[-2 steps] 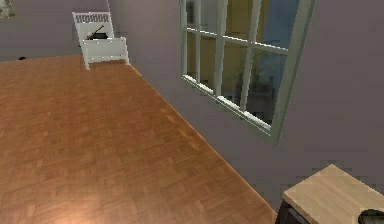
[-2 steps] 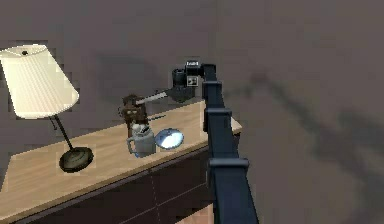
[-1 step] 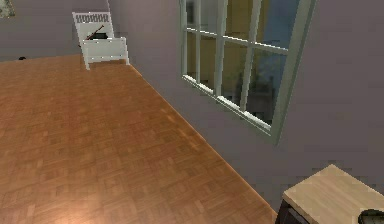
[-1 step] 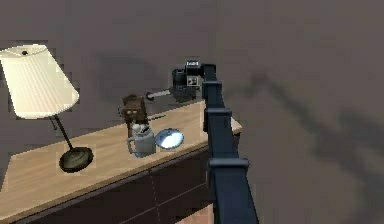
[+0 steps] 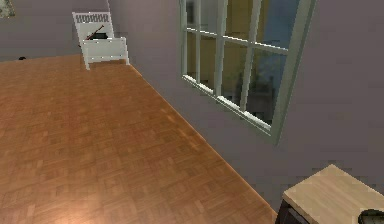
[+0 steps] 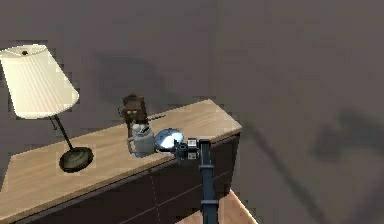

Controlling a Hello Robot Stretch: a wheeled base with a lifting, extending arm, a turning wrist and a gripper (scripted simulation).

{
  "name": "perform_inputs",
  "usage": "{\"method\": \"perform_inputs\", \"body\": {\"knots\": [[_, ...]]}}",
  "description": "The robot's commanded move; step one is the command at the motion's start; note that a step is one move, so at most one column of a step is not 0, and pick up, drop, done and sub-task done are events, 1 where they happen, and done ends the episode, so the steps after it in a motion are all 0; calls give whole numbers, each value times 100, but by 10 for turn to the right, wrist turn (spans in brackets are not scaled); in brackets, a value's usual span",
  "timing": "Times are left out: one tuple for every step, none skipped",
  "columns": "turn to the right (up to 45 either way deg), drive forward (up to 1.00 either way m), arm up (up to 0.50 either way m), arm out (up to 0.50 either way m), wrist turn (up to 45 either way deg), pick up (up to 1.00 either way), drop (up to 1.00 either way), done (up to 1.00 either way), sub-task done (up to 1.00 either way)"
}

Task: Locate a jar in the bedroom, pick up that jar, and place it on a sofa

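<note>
In the forward view, we saw a wood floor [image 5: 90,140] reaching a white slatted bed [image 5: 100,40] at the far left. A paned window [image 5: 240,55] filled the right wall, and a pale wooden top [image 5: 335,195] sat at bottom right.

In the arm side view, a dresser [image 6: 210,118] carried a cream-shaded lamp [image 6: 40,85] near its left end and a dark brown object [image 6: 133,106] by its back edge. A small grey jar [image 6: 141,141] stood nearer the front edge. The arm [image 6: 207,185] rose to the gripper [image 6: 165,142] at the jar. We could not tell its fingers' state, or whether it held anything.
</note>
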Motion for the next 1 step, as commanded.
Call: {"method": "perform_inputs", "body": {"knots": [[0,0,0,0,0,100,0,0,0]]}}
